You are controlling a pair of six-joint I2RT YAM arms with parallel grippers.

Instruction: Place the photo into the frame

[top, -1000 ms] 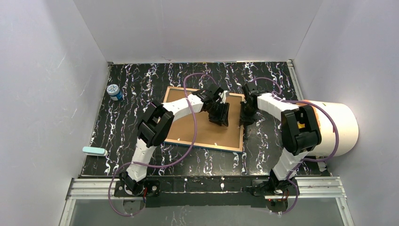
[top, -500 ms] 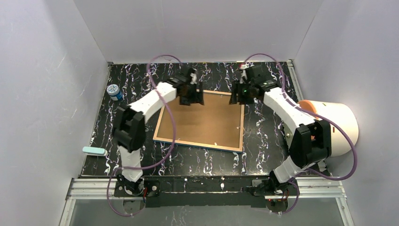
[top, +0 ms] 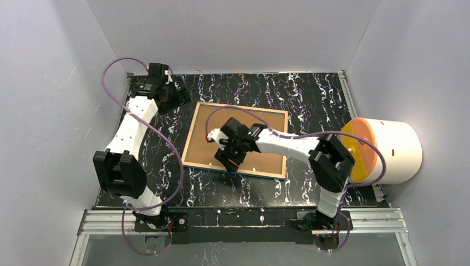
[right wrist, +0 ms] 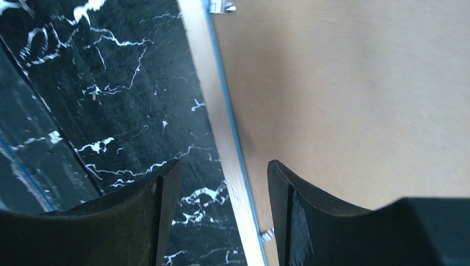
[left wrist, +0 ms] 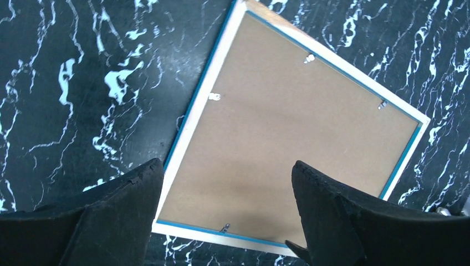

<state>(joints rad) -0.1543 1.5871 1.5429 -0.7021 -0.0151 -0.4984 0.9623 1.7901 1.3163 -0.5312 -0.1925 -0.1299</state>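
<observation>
The frame lies face down mid-counter with the backing board seated in it. Your right gripper hangs open astride its near-left rim. My judgement: nudge the small clip sideways without pressing on the glass. Your left gripper hovers open over the far-left corner. The photo isn't visible; it may be under the board.

The table is showing a black marble pattern w/ white veins. The frame is showing a bright blue rim and a light wood back edge. The backing board in it is looking plain brown. The left arm and right arm are appearing white w/ black joints, and the cables purple. At the right, a cylinder is showing white w/ an orange face. A small bar at the left is looking pale blue.
</observation>
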